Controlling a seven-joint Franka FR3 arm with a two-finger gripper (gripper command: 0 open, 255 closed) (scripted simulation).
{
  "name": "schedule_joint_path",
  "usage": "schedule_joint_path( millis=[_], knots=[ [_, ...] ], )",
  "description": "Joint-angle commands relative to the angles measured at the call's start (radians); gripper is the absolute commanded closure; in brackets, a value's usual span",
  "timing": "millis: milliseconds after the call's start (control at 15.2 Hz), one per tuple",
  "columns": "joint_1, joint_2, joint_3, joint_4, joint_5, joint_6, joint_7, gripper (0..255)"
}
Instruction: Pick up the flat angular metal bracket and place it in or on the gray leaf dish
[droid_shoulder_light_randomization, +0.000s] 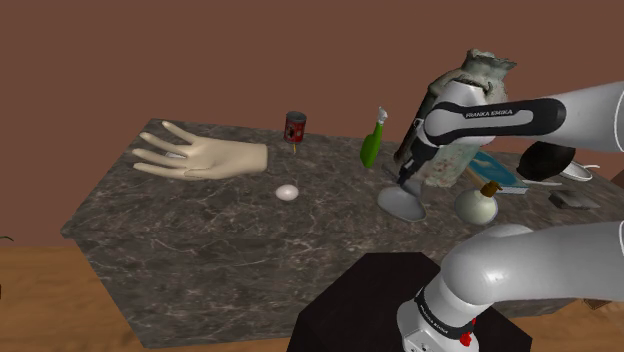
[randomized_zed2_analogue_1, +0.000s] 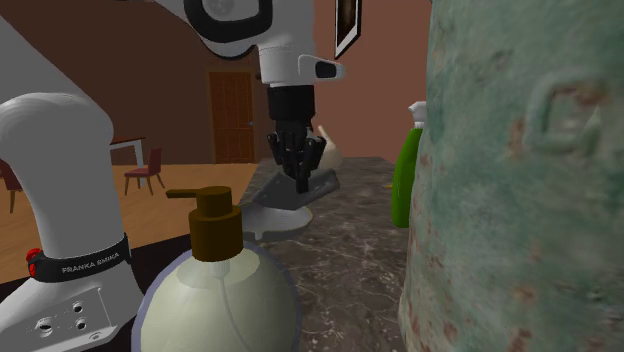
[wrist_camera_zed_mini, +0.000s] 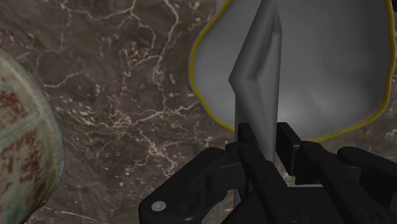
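- Flat angular grey metal bracket (wrist_camera_zed_mini: 257, 83): clamped edge-on btw the fingers of the all-black gripper (wrist_camera_zed_mini: 267, 145), hanging right above the grey leaf-shaped dish w/ yellow rim (wrist_camera_zed_mini: 331, 63). In the second exterior view it looks just clear of the dish; can't be sure.
- Why gripped so: it's a thin plate, so pinching across its thickness gives the pads flat faces. Free end points down at the dish.
- Gripper is vertical over the dish, so my read is carry done, release left.
- Risk, as I judge it: the bracket sits nearer one side of the dish than its middle. Let go from height and it may tip over the rim. I'd lower first.
- Counts: 1 bracket, 1 dish, 1 gripper.
- 2 bottles: slim green bottle (droid_shoulder_light_randomization: 371, 148) beyond the dish, round pale bottle w/ brown cap (droid_shoulder_light_randomization: 479, 204) just beside the dish.
- 1 rusty green-white vessel (droid_shoulder_light_randomization: 470, 110) close behind the dish.
- 1 pale mannequin hand (droid_shoulder_light_randomization: 195, 155) and 1 red can (droid_shoulder_light_randomization: 295, 127), both well apart from the dish.
- 1 small white ball (droid_shoulder_light_randomization: 287, 191) btw hand and dish.
- All on 1 dark marble table (droid_shoulder_light_randomization: 200, 250).
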Motion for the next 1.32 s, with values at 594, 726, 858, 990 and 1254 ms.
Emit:
schedule_joint_path(
  millis=[594,726,858,990,1254],
  knots=[
    [-0.028,-0.184,0.065,-0.046,-0.001,-0.143,0.040,255],
    [-0.030,-0.174,0.058,-0.067,-0.006,-0.112,0.039,255],
    [-0.032,-0.161,0.051,-0.088,-0.012,-0.079,0.039,255],
    [-0.033,-0.147,0.044,-0.107,-0.018,-0.045,0.038,255],
    [-0.035,-0.113,0.028,-0.144,-0.029,0.025,0.036,255]
  ],
)
